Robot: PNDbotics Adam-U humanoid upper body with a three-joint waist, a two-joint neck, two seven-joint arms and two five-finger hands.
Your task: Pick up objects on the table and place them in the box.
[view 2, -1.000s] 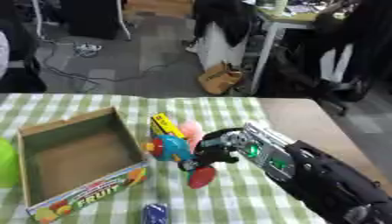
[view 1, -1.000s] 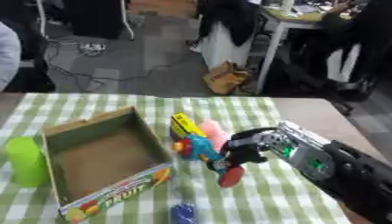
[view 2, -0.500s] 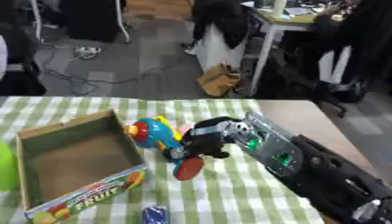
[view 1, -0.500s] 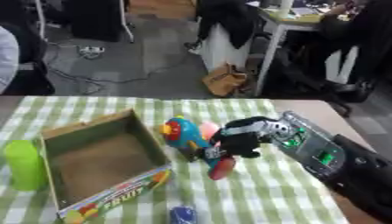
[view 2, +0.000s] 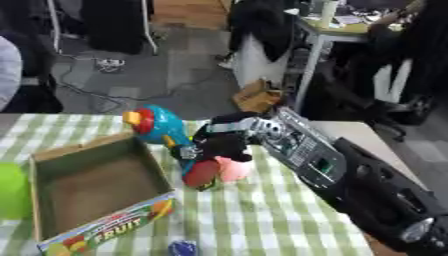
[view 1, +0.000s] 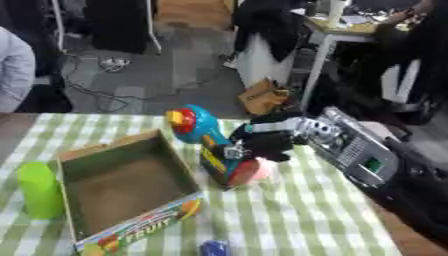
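Checked cloth below, our right hand [view 1: 262,145] grips the toy [view 1: 206,142], carrying it; next, over the box [view 1: 122,185].

I count one cardboard box [view 1: 122,195] on the checked surface [view 1: 297,220], one green cylinder [view 1: 39,190] at its left side, and one small blue thing [view 1: 213,248] at the near edge. I see one multicoloured toy [view 1: 206,142] with a blue body and a red and yellow end, one pink rounded thing [view 2: 234,169] beside it, and one robot hand [view 1: 262,145], my right, at the toy.
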